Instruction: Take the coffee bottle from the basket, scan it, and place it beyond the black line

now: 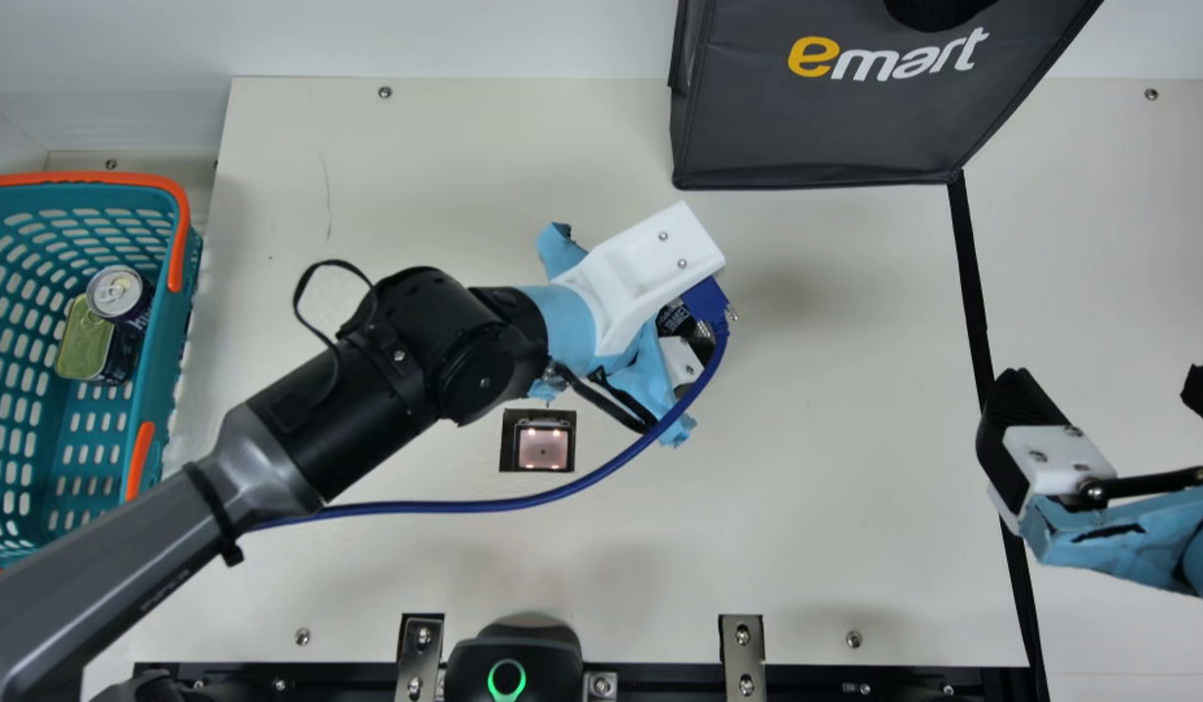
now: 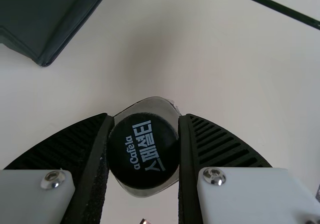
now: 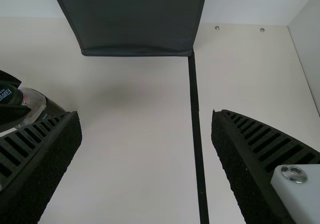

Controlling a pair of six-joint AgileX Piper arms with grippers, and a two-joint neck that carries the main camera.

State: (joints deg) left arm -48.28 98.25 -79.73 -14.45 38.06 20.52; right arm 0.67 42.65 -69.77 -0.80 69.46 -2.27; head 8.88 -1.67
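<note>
Table [image 1: 835, 439] with black line [image 1: 970, 283], pale wall [image 1: 465, 39] behind.

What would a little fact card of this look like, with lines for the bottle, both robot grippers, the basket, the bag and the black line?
Bottle: black cap, held, not beyond the line yet
Left gripper: closed on the bottle
Right gripper: open, nothing between its fingers
Basket: teal, orange handles, a round-topped can and a flat tin inside
Bag: dark grey, at the table's far side
Black line: runs from the bag toward the near edge
</note>
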